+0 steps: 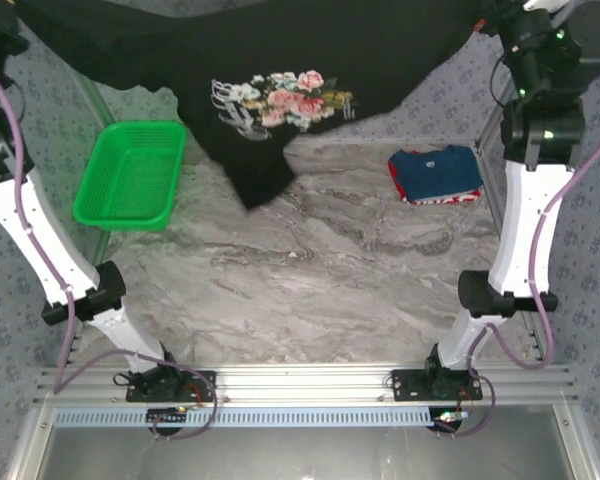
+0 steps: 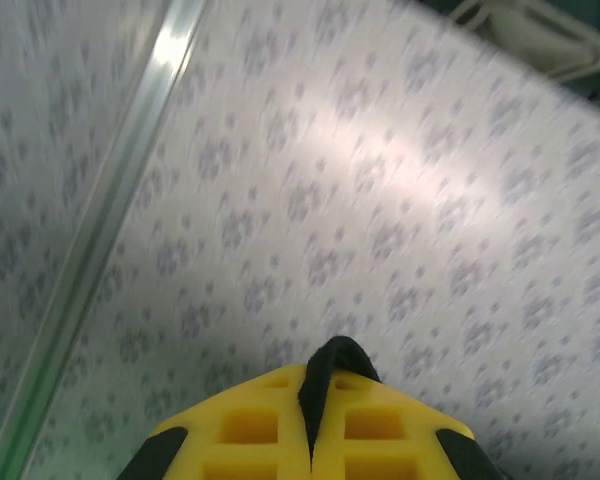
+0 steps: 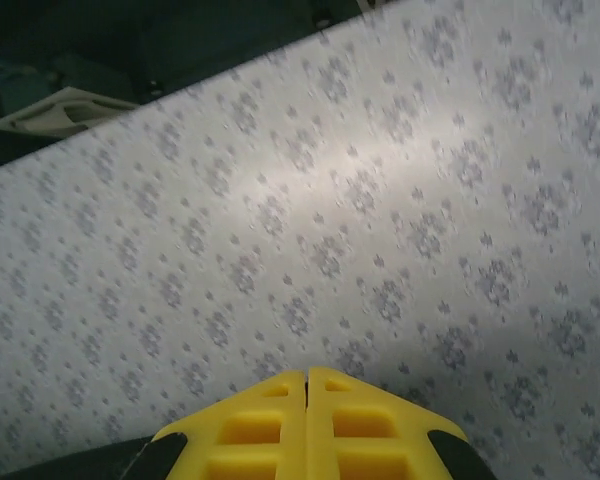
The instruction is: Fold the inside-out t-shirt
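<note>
Black t-shirt (image 1: 280, 45), top edge off-frame

No word, number or brand can be read anywhere. The black t-shirt (image 1: 310, 50) carries a flower print (image 1: 285, 98) in pink, white and yellow. Curling, script-like strokes sit at the print's left and right ends, but they are too small and too warped by the hanging fabric to make out as letters. The folded blue shirt (image 1: 435, 175) on the bench (image 1: 330, 270) bears a tiny white mark (image 1: 431, 160) near its collar, too small to read. The patterned wall covering in the wrist views carries repeated grey motifs, not letters.
</note>
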You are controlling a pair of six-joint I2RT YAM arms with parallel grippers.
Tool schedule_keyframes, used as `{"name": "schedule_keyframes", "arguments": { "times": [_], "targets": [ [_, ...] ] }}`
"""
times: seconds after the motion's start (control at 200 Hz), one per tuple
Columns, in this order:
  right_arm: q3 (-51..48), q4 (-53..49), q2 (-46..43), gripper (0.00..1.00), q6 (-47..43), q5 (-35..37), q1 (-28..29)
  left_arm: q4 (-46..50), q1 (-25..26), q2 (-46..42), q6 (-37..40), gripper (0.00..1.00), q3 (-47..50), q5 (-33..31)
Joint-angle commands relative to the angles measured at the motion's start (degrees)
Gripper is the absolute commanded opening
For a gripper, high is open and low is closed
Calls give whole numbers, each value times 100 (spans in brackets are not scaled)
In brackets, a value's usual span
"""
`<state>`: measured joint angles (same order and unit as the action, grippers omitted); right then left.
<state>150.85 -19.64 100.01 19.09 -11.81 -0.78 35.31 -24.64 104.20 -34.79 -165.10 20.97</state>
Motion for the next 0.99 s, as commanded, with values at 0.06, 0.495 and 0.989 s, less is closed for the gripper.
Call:
{"name": "schedule_keyframes", "arguments": {
  "times": [0.06,0.495,0.989],
  "targets": [
    [-1841,-67,-1227,0,-69,-267,-39,229,-138,-657,-214,0,317,880],
    [-9006,-1418,-4741,0,135,-342,-19,920,834,-5479,915,0,8850,1475],
    [-11953,-2270,-5311,5,1655,70,228,2186,953,-6800,822,0,11782,1639]
  ]
}}
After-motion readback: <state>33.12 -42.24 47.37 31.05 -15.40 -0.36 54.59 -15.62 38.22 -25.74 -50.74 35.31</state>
